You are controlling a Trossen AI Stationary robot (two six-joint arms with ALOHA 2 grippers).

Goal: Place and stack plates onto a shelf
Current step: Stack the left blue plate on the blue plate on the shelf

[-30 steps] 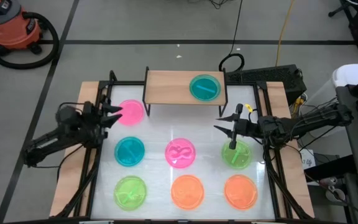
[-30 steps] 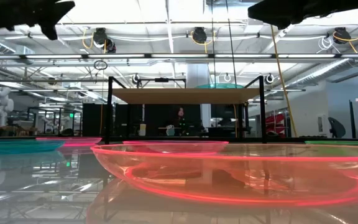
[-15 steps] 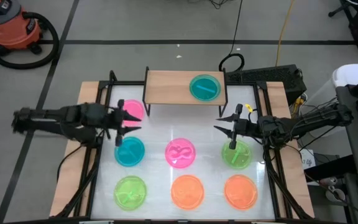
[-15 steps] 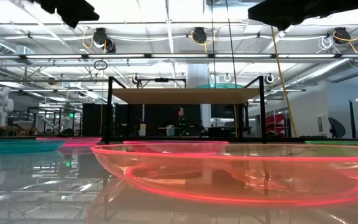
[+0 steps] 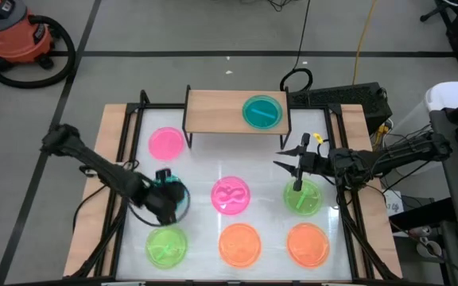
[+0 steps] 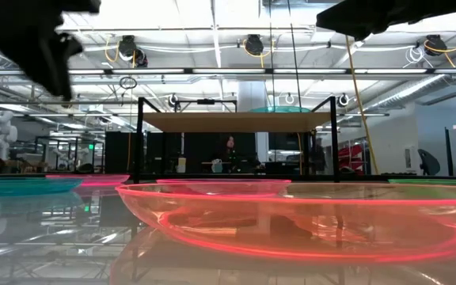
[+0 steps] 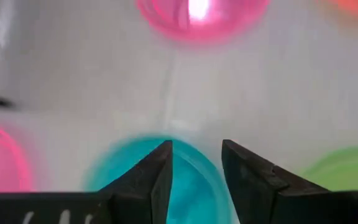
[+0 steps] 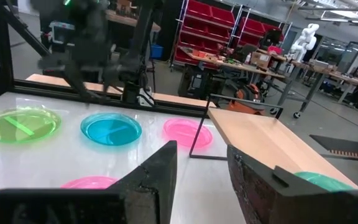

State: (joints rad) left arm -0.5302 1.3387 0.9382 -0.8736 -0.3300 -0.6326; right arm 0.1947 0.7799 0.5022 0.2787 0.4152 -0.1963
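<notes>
Seven plates lie flat on the white tabletop; an eighth, teal [image 5: 261, 111], sits on the right half of the wooden shelf [image 5: 217, 111] at the far edge. My left gripper [image 5: 168, 200] points down over the teal plate [image 5: 175, 191] in the left column. Its fingers are open above that plate [image 7: 123, 171] and touch nothing. My right gripper [image 5: 289, 157] hovers open just beyond the green plate [image 5: 302, 199] on the right. It points across the table to the left.
Also on the table are a pink plate [image 5: 166, 143] beside the shelf, a pink one [image 5: 230, 195] in the middle, and a green [image 5: 166, 245] and two orange plates [image 5: 239, 244] [image 5: 308, 244] along the near edge. The shelf's left half is bare. Black rails border both sides.
My left arm has swung from over the far-left pink plate toward the near edge and the table's middle. Its gripper has tipped downward and now stands over the left teal plate. No plate has moved.
</notes>
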